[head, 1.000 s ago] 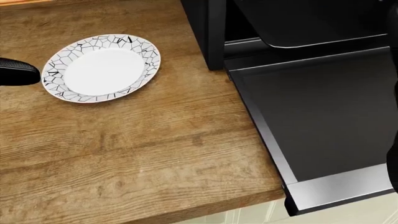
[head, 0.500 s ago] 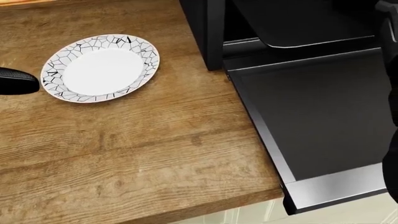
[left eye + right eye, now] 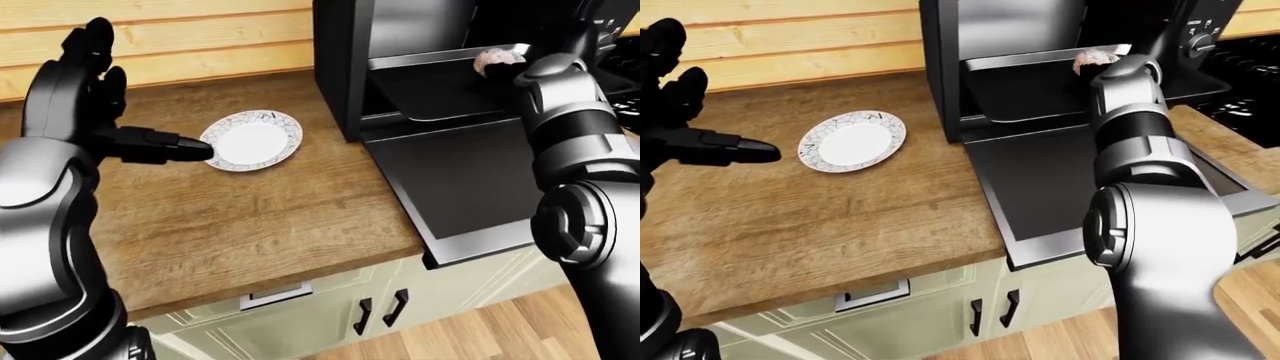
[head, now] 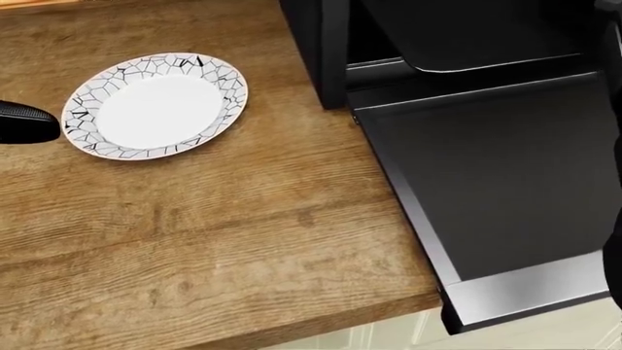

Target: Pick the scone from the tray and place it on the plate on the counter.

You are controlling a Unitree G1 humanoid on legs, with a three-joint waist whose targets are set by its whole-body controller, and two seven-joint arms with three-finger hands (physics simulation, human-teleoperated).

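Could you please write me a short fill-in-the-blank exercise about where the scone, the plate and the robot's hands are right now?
1. The scone lies on the tray inside the open ____.
2. The plate on the wooden counter holds ____.
3. The arm reaching toward the scone is the robot's ____ one.

Missing words: oven; nothing; right

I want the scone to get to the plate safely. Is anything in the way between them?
Nothing visible sits on the wooden counter between the scone on the oven tray and the plate. The plate is bare. The left hand hovers beside it, one finger pointing at its rim.
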